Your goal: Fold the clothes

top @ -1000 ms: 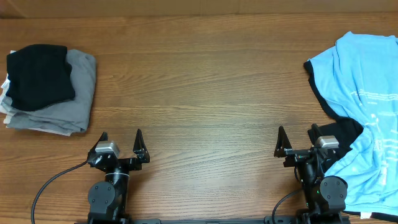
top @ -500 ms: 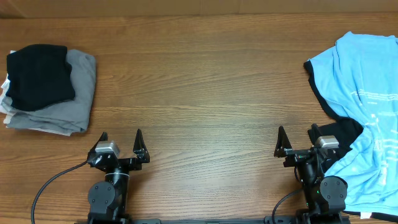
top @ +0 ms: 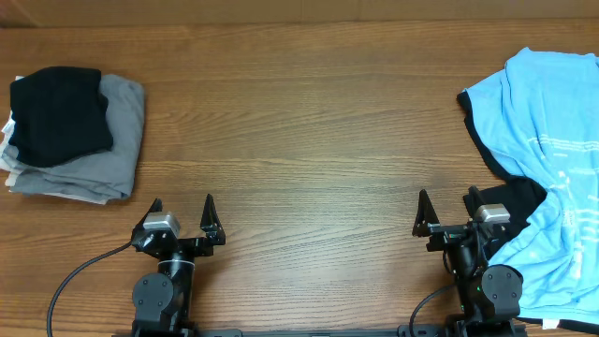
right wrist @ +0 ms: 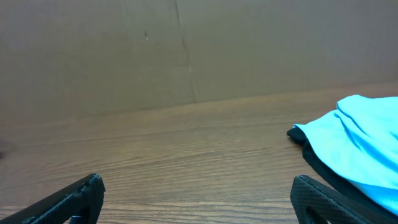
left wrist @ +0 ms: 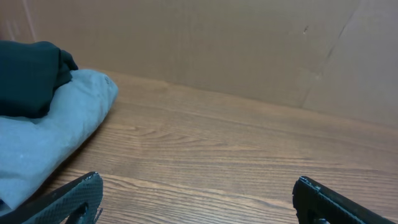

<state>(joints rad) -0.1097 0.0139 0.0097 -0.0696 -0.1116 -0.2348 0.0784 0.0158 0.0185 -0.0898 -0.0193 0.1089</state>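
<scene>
A crumpled sky-blue T-shirt [top: 552,150] with small white print lies at the right edge of the table over a black garment [top: 510,198]; the shirt also shows in the right wrist view [right wrist: 360,140]. My right gripper [top: 447,213] is open and empty just left of the black garment, and in the right wrist view [right wrist: 198,190] its fingers are spread wide. My left gripper [top: 182,213] is open and empty at the front left; in the left wrist view [left wrist: 198,193] only bare wood lies between its fingers.
A folded stack sits at the far left: a black garment [top: 58,112] on a grey one [top: 112,140], with white cloth under them [top: 11,164]. It also shows in the left wrist view [left wrist: 56,118]. A brown cardboard wall [left wrist: 249,43] stands behind the wooden table [top: 309,140].
</scene>
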